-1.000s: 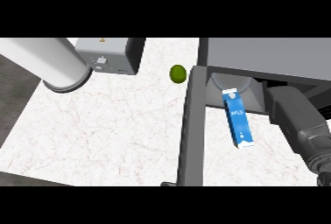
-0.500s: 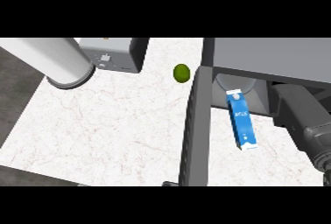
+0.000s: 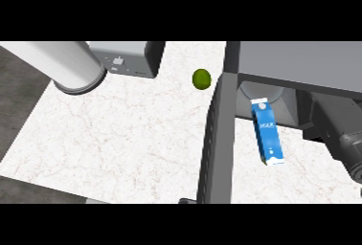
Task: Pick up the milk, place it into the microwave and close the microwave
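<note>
A white marble-patterned tabletop with faint brownish veins is filling most of the frame. Dark grey floor is showing along the left edge and at the lower left corner. Even, soft light is falling across the stone, casting hardly any shadow.

A pale grey cylinder is standing on the tabletop at the upper left. The right arm, dark grey, lies along the right edge, its hand hidden.
</note>
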